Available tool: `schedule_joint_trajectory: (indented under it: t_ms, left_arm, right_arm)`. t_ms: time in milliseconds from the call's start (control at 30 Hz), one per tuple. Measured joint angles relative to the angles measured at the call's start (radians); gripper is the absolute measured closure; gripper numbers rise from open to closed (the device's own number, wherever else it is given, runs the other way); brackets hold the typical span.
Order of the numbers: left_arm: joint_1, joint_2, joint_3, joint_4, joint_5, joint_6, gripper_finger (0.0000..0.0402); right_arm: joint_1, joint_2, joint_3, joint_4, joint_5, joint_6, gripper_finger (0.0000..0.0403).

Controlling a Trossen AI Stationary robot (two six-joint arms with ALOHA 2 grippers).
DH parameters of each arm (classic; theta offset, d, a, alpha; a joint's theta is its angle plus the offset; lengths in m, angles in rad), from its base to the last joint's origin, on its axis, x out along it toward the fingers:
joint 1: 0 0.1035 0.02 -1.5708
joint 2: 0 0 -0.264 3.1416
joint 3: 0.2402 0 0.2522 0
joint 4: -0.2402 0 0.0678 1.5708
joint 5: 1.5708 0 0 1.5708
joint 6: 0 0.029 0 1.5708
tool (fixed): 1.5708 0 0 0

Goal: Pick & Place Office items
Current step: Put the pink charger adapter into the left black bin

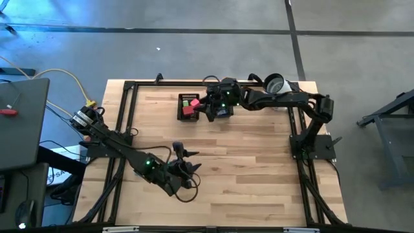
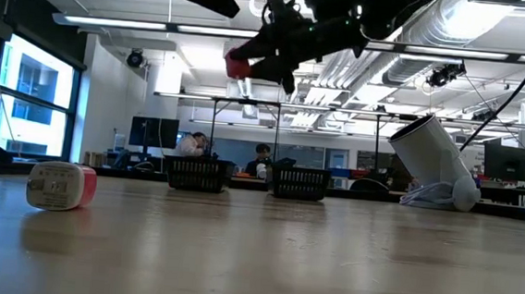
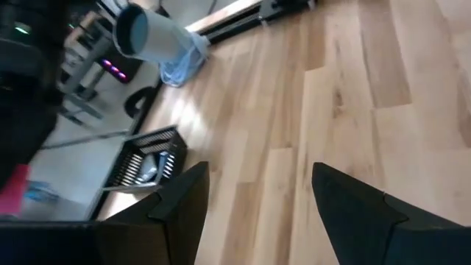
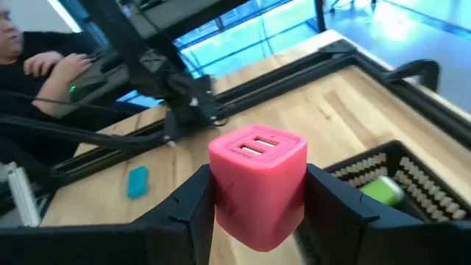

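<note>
High view: the right gripper (image 1: 208, 109) hangs over the black mesh tray (image 1: 184, 98) at the far side of the table (image 1: 259, 175); the left gripper (image 1: 188, 169) is near the front, fingers apart, holding nothing.
Low view: a red block (image 2: 237, 65) is up in the air; a white and pink item (image 2: 61, 186) lies on the left.
Left wrist view: the fingers (image 3: 180, 202) stand apart over bare wood.
Right wrist view: the fingers (image 4: 193, 197) are clamped on the pink block (image 4: 258, 182); a green piece (image 4: 383, 190) lies in the tray.

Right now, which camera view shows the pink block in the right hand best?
The right wrist view: the pink block fills the frame between the right hand's fingers, slots visible. The low view shows it small, raised above the table; the high view barely; the left wrist view only a blurred part at its left edge.
</note>
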Motion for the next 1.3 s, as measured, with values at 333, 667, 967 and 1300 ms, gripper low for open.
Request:
schedule_joint_trajectory:
  t_ms: [333, 667, 967, 1300]
  left_arm:
    - [0.031, 0.000, 0.000, 0.004, 0.138, -0.044, 0.0172]
    - [0.037, 0.000, 0.000, 0.002, 0.178, -0.066, 0.0172]
    - [0.036, 0.000, 0.000, -0.015, 0.182, -0.085, 0.0172]
    - [0.036, 0.000, 0.000, -0.015, 0.195, -0.102, 0.0172]
  right_arm:
    - [-0.034, 0.126, 0.042, 0.012, -0.088, 0.044, 0.0243]
    - [-0.027, 0.241, 0.157, -0.086, -0.138, 0.047, 0.0243]
    - [-0.031, 0.244, 0.158, -0.156, -0.106, 0.067, 0.0243]
    - [-0.031, 0.270, 0.158, -0.150, -0.078, 0.079, 0.0243]
